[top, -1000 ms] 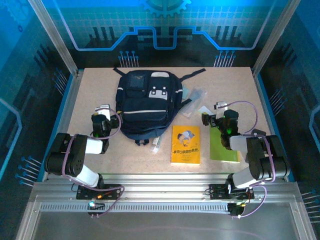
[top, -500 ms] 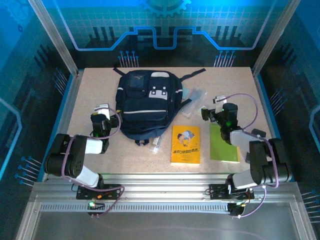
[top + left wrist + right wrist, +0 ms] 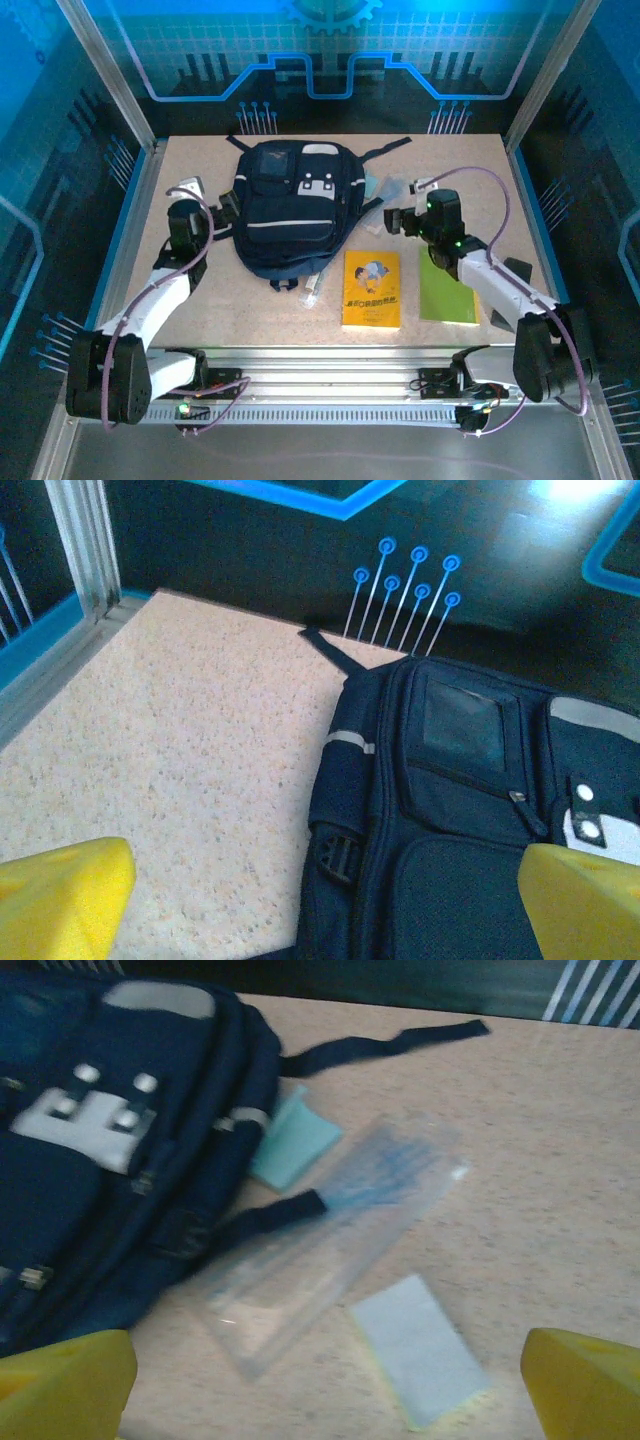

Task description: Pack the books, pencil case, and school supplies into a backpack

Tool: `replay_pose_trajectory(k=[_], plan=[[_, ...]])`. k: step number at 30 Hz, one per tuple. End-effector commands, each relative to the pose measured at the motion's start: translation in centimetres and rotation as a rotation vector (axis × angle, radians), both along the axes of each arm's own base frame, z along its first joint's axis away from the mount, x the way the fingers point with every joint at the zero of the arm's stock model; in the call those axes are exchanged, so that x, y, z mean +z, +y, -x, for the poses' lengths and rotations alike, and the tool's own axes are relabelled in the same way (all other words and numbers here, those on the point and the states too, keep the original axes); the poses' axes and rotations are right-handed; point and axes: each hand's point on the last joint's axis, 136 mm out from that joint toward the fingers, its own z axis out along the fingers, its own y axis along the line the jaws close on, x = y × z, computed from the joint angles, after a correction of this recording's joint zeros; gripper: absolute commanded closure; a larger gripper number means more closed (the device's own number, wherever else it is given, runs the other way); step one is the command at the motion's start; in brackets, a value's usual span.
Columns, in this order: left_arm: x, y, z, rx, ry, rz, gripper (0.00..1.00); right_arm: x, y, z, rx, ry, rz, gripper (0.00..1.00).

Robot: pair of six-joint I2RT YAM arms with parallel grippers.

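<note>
The navy backpack (image 3: 290,205) lies flat mid-table with its front up, and its left side (image 3: 470,810) is also in the left wrist view. My left gripper (image 3: 226,207) hangs open at that left side, yellow fingertips (image 3: 60,895) wide apart. My right gripper (image 3: 396,222) is open above the clear pencil case (image 3: 330,1235), which lies slanted beside the backpack (image 3: 100,1150). A pale-blue pad (image 3: 420,1348) with a yellow-green edge lies by it, and a teal pad (image 3: 293,1148) touches the backpack. The yellow book (image 3: 371,289) and lime-green book (image 3: 447,292) lie near the front. A small clear tube (image 3: 312,290) lies below the backpack.
A black strap (image 3: 385,1045) runs from the backpack's top right across the speckled table (image 3: 480,170). Another strap end (image 3: 270,1215) lies over the pencil case. Metal frame posts and blue side rails (image 3: 135,200) border the table. Bare tabletop (image 3: 170,740) lies left of the backpack.
Both arms have stretched away from their bases. The left gripper moved up along the backpack's left side. The right gripper moved left and farther out, over the pencil case. Both stayed open.
</note>
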Motion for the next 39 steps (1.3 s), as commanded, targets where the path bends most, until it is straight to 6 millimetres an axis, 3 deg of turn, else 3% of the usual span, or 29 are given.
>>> replay_pose_trajectory(k=[1,6,9,16,21,26,29,35,39], plan=[[-4.2,0.2,3.0,0.108,0.281,0.164,0.01,-0.8,4.7,2.6,0.020,0.257,-0.237,0.00],[-5.7,-2.6,3.8,0.040,0.372,0.345,0.01,-2.5,12.3,3.5,0.133,0.384,-0.314,0.00],[-6.1,-3.2,4.3,0.030,0.396,0.396,0.01,-3.7,14.6,2.7,0.128,0.449,-0.329,0.02],[-7.5,-4.6,5.8,0.010,0.442,0.506,0.01,-7.0,13.3,-1.3,-0.115,0.487,-0.325,0.06],[-10.0,-5.0,7.4,0.014,0.496,0.535,0.01,-8.9,15.1,-3.1,-0.093,0.538,-0.379,0.12],[-11.7,-6.4,7.4,-0.059,0.522,0.573,0.01,-9.9,17.0,-4.7,-0.035,0.551,-0.406,0.18],[-13.5,-7.1,7.5,-0.069,0.562,0.609,0.01,-9.4,18.0,-5.9,0.012,0.550,-0.404,0.38],[-16.3,-8.5,8.3,-0.097,0.647,0.684,0.09,-7.5,20.0,-6.6,0.105,0.541,-0.455,0.99],[-16.6,-8.2,7.9,-0.073,0.627,0.677,0.09,-6.7,21.0,-5.2,0.153,0.552,-0.487,1.00]])
